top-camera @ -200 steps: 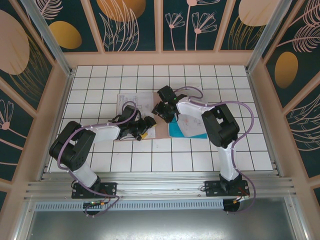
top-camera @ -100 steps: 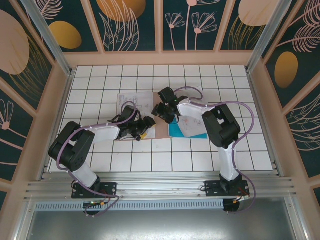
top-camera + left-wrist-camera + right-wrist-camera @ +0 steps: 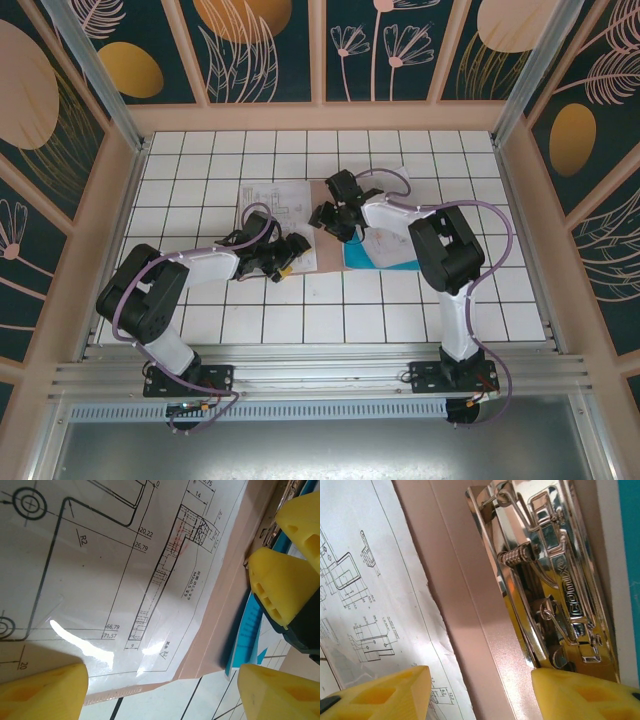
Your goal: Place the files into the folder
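Note:
The pinkish-brown folder [image 3: 318, 190] lies open in the middle of the tiled table, with a white sheet of line drawings [image 3: 270, 200] on its left half. A cyan sheet [image 3: 385, 257] with another white sheet [image 3: 388, 232] on it lies to the right. My left gripper [image 3: 290, 262] stands open over the folder's near edge; the wrist view has the drawing's corner [image 3: 165, 650] and folder edge [image 3: 220, 630] between its fingers [image 3: 40, 692]. My right gripper [image 3: 328, 215] is open above the folder spine [image 3: 465, 605], beside the chrome clip [image 3: 545, 580].
The right gripper's yellow fingers [image 3: 280, 580] stand close to my left gripper in the left wrist view. Wooden walls [image 3: 320, 118] ring the white tiled table [image 3: 330, 320]. Both arm bases sit at the near edge.
The right gripper has shifted a little to the right and farther back. The white and cyan sheets under its arm have moved with it. The left arm has stayed put.

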You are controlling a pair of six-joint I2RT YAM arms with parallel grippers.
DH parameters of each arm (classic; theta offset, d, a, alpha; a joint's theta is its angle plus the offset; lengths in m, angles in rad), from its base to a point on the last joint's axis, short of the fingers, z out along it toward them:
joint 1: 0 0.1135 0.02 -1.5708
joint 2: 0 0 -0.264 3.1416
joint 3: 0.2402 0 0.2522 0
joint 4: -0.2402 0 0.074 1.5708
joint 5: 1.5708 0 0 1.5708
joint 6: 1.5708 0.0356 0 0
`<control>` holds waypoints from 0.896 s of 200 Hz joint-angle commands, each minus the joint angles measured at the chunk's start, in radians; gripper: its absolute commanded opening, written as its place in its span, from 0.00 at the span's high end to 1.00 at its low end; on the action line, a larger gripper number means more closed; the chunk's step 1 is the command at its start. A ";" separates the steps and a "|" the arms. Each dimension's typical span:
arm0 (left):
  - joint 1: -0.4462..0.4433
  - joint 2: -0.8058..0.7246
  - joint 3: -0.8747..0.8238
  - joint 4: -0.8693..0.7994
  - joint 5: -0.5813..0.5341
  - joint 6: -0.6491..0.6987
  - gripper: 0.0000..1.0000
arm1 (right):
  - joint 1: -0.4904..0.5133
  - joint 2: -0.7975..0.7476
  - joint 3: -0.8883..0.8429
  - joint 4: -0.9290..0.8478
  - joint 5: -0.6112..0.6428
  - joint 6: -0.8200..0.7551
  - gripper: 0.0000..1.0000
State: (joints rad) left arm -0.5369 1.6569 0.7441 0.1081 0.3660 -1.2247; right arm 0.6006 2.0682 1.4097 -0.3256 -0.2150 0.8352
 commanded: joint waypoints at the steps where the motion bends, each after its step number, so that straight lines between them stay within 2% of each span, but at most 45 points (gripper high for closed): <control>1: -0.003 -0.006 -0.017 -0.074 -0.025 0.000 0.21 | -0.043 0.092 -0.019 -0.173 0.090 -0.087 0.40; 40: -0.002 -0.003 -0.027 -0.076 -0.029 -0.001 0.21 | -0.022 -0.047 0.113 -0.189 0.100 -0.137 0.36; 76: -0.003 -0.002 -0.025 -0.073 -0.029 -0.002 0.21 | -0.024 -0.169 0.124 -0.153 0.101 -0.128 0.32; 122: -0.003 0.007 -0.018 -0.070 -0.027 -0.001 0.21 | 0.000 -0.151 0.056 -0.097 -0.002 -0.040 0.34; 179: -0.003 0.009 -0.018 -0.065 -0.027 0.000 0.21 | 0.023 -0.049 0.078 -0.122 -0.026 0.005 0.36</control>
State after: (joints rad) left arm -0.5369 1.6554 0.7422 0.1085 0.3614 -1.2247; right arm 0.6174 1.9732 1.4826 -0.4244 -0.2241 0.8104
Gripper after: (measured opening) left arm 0.793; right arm 0.642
